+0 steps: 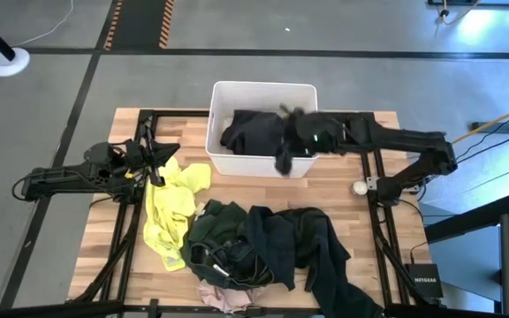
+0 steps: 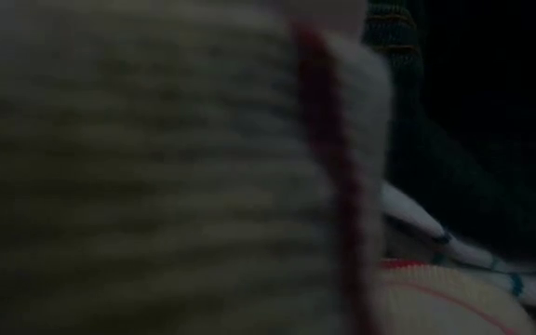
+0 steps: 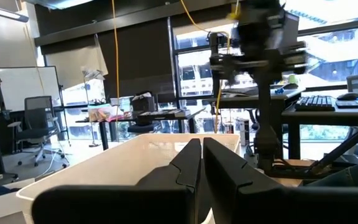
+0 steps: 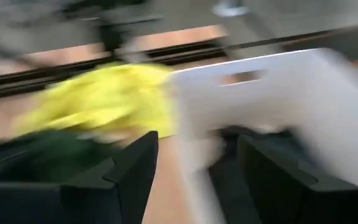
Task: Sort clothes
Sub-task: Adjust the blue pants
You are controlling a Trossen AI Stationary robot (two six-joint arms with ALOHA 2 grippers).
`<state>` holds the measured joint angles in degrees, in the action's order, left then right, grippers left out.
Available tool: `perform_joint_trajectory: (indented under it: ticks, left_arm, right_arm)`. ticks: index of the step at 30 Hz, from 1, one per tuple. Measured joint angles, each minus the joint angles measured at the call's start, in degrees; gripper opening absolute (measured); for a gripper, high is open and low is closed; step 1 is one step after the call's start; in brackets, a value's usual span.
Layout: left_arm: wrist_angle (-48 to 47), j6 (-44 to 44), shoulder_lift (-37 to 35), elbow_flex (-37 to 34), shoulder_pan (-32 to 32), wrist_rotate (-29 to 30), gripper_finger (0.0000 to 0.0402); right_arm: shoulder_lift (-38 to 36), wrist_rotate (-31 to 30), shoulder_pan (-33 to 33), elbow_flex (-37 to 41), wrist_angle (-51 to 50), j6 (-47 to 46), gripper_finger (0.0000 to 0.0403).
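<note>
— Where's the right hand [image 1: 283, 141]?

— Over the white bin [image 1: 222, 95], fingers spread, gripping nothing; a black top [image 1: 253, 131] lies inside the bin beneath it.

— And the other clothes [image 1: 263, 243]?

— Heaped on the tabletop [image 1: 369, 238], toward the front from that hand. The yellow top [image 1: 170, 208] lies beside the left hand [image 1: 155, 159], which is clenched empty.

— Any writing?

— "NETGEAR" on a small box [image 1: 423, 280].

Top [image 1: 253, 130] in bin [image 1: 263, 88]; clothes [image 1: 263, 243] before it.

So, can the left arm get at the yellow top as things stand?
Probably yes: the yellow top lies uncovered on the table just beside the left end effector, though its fingers are shut and would need to open first.
</note>
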<state>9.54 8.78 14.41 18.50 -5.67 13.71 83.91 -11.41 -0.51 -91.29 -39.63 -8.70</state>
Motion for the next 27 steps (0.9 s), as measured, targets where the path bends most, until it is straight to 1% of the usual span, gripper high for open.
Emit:
perform_joint_trajectory:
  ticks: [2, 5, 10, 14, 19, 27]
  left_arm:
    - [0.0, 0.0, 0.0, 0.0, 0.0, 0.0, 0.0013]
    - [0.0, 0.0, 0.0, 0.0, 0.0, 0.0, 0.0013]
    - [-0.1, -0.4, 0.0, 0.0, 0.0, 0.0, 0.0013]
    - [-0.1, -0.6, 0.0, 0.0, 0.0, 0.0, 0.0013]
    - [-0.1, -0.8, 0.0, 0.0, 0.0, 0.0, 0.0013]
    - [-0.4, -0.8, 0.0, 0.0, 0.0, 0.0, 0.0013]
  right_arm:
    - [0.0, 3.9, -4.3, 0.0, -1.1, -1.7, 0.0238]
    - [0.9, 6.5, -11.1, 0.0, -1.1, -4.7, 0.0238]
    - [5.3, 5.6, -22.1, 0.0, -0.3, -7.0, 0.0238]
    - [10.4, 3.3, -28.4, 0.0, 1.3, -8.9, 0.0238]
    - [16.5, 3.0, -32.0, 0.0, 5.1, -10.2, 0.0238]
    - [23.6, 3.5, -34.1, 0.0, 8.8, -11.1, 0.0238]
